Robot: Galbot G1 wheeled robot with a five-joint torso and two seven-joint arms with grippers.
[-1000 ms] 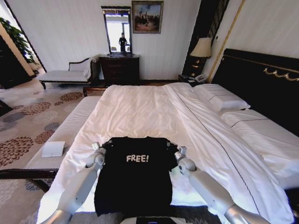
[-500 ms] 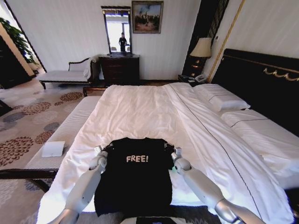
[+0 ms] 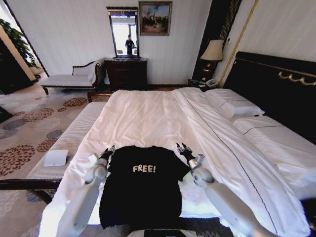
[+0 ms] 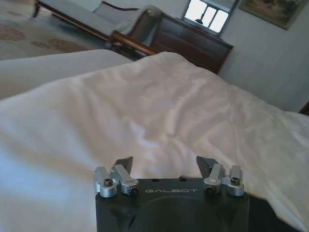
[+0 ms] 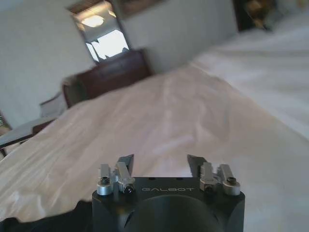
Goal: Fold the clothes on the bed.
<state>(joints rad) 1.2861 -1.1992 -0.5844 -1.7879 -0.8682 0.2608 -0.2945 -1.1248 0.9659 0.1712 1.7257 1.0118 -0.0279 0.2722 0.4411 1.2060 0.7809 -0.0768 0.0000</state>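
Jaws apart on both, gripping nothing; left gripper (image 3: 108, 150) just beside T-shirt (image 3: 143, 190) left shoulder, right gripper (image 3: 183, 149) beside right shoulder; shirt flat, lettering up, at bed (image 3: 148, 116) near edge; sides still spread out, no fold made yet.

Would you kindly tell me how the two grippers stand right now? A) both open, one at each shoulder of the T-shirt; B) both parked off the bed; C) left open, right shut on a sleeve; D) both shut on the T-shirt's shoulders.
A: the left gripper and right gripper flank the T-shirt on the bed, jaws spread and empty.
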